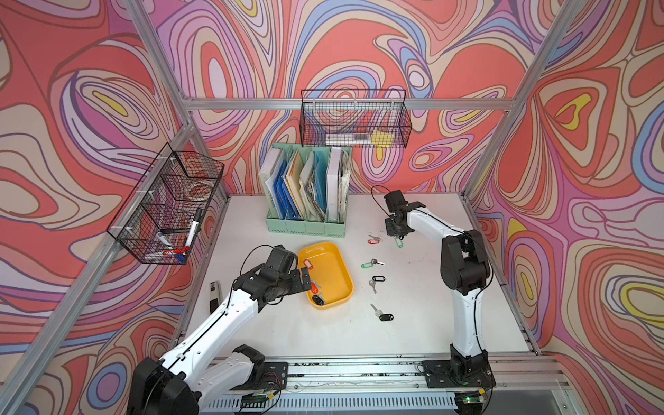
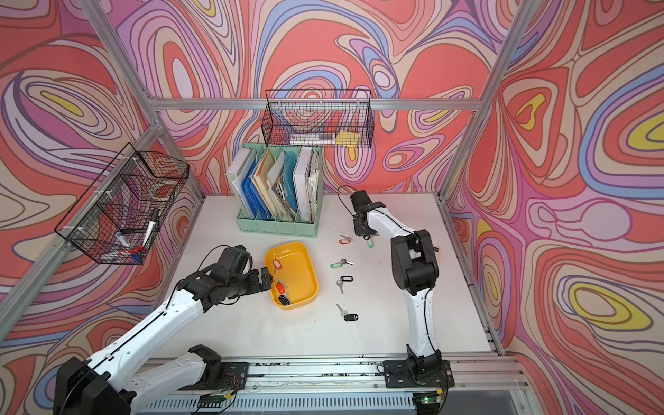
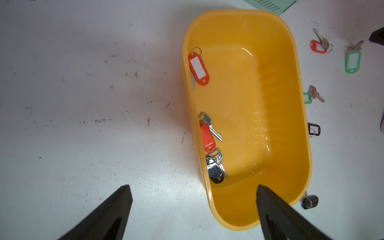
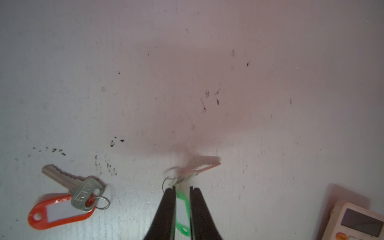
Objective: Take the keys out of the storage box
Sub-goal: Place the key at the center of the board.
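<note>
The yellow storage box [image 1: 334, 273] [image 2: 301, 276] [image 3: 239, 104] sits mid-table. Three of the keys lie inside along its left wall: a red tag with a white label [image 3: 198, 68], a plain red tag [image 3: 207, 136] and a black tag [image 3: 215, 172]. My left gripper [image 1: 303, 280] [image 3: 193, 187] is open and straddles that wall, one finger over the inside, one over the table. Far back on the right, my right gripper [image 1: 397, 237] [image 4: 182, 188] is just above the table. Its jaws stand slightly apart with a green-tagged key [image 4: 182, 209] loose between them, its metal blade blurred.
Other keys lie on the table right of the box: red-tagged [image 1: 373, 240], green-tagged [image 1: 370, 264] and two black-tagged [image 1: 377, 279] [image 1: 384, 316]. A mint file organiser [image 1: 307, 222] stands behind. Wire baskets [image 1: 354, 118] [image 1: 165, 204] hang on the walls. A calculator [image 4: 357, 222] is near the right gripper.
</note>
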Controlling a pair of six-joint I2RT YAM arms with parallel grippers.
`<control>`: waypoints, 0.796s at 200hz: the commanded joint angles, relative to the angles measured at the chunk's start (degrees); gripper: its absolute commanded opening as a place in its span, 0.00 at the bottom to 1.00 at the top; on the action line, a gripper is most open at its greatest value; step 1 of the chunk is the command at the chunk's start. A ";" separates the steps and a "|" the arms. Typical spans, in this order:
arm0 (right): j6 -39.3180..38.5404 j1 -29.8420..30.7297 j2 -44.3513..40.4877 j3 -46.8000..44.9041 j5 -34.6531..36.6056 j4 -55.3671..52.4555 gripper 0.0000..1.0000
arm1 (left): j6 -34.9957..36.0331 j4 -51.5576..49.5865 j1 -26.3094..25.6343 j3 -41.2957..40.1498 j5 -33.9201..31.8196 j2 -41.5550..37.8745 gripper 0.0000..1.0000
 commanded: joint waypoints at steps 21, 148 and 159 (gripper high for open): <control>1.29 -0.22 -7.48 -1.99 -4.79 1.23 0.26 | 1.09 3.84 3.72 2.88 8.68 3.78 0.99; 14.12 17.99 -26.48 -23.51 -22.73 18.18 0.34 | -6.07 30.17 18.88 5.07 34.98 28.45 0.64; 14.99 21.02 -25.46 -23.06 -22.78 18.60 0.34 | -6.17 30.99 18.88 5.46 35.36 29.77 0.62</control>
